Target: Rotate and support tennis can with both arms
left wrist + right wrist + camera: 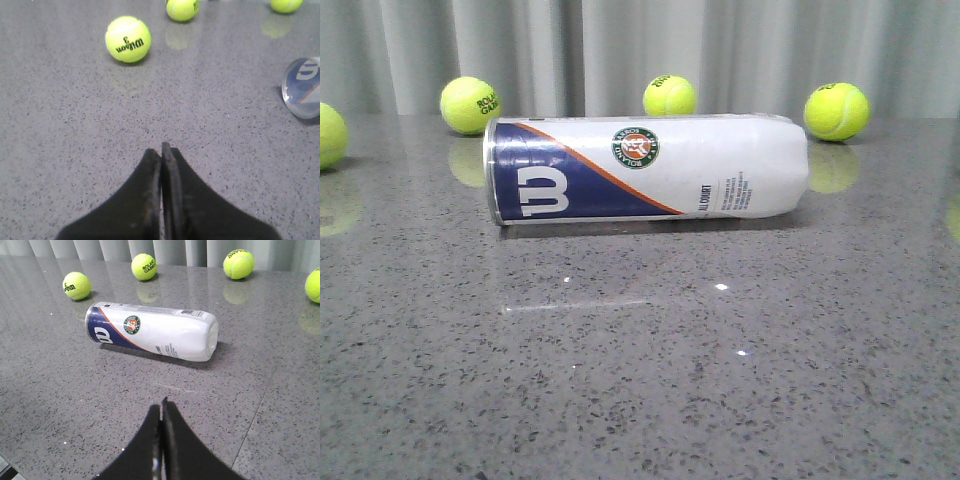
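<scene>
One long clear-plastic tennis can (pixel 645 168) with a white and navy label lies on its side on the speckled grey stone table (pixel 640 380), its silver-rimmed end pointing to the robot's left and its rounded white end to the right. The wrapping label hides what, if anything, it holds. Five yellow-green tennis balls (pixel 469 105) sit loose on the tabletop behind and beside it, none touching it, before a pale pleated curtain (pixel 640 50).

Neither arm appears in the front view. The left gripper (pixel 161 150) hovers over bare table with its black tapered fingers pressed together, holding nothing; the can's rimmed end shows well off to one side in that wrist view, and a ball stamped "Wilson 3" lies ahead. The right gripper (pixel 161 407) likewise has its fingers closed on nothing and is aimed toward the can's side, well apart from it.

The label carries a large white Wilson "W", an orange stripe, the round Roland Garros logo and "ALL COURT". Two balls read "ROLAND GARROS".
</scene>
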Tool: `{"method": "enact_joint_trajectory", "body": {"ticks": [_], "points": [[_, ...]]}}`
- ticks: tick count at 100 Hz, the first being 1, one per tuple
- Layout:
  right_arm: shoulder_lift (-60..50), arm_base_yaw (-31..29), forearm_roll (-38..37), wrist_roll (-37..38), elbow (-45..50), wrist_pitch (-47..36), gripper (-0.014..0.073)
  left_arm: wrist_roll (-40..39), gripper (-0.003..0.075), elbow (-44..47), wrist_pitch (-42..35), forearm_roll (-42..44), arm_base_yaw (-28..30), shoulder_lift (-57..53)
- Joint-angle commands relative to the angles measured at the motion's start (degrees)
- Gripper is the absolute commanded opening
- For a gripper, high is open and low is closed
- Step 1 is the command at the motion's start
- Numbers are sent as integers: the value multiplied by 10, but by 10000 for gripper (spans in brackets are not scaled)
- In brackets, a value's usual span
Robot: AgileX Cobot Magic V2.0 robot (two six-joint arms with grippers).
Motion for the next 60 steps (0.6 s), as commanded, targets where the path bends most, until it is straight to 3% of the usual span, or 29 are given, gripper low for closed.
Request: {"method": "enact_joint_trajectory", "body": {"ticks": [1, 9, 20, 27, 49, 60], "points": [[8, -4, -1, -8, -13, -39, -57, -5, 40, -43, -17, -7, 1, 51], [8, -4, -1, -8, -13, -39, -57, -5, 165, -61, -9, -8, 1, 87], [8, -4, -1, -8, -13, -39, -57, -5, 430, -84, -9, -12, 1, 130], [8, -4, -1, -8, -13, -39, -57, -5, 538, -98, -6, -29, 1, 156], [8, -4, -1, -8, -13, -39, -57, 0, 552, -151, 41, -153, 1, 267], [8, -4, -1, -8, -13, -39, -57, 72, 552, -182, 81, -259, 1, 322]]}}
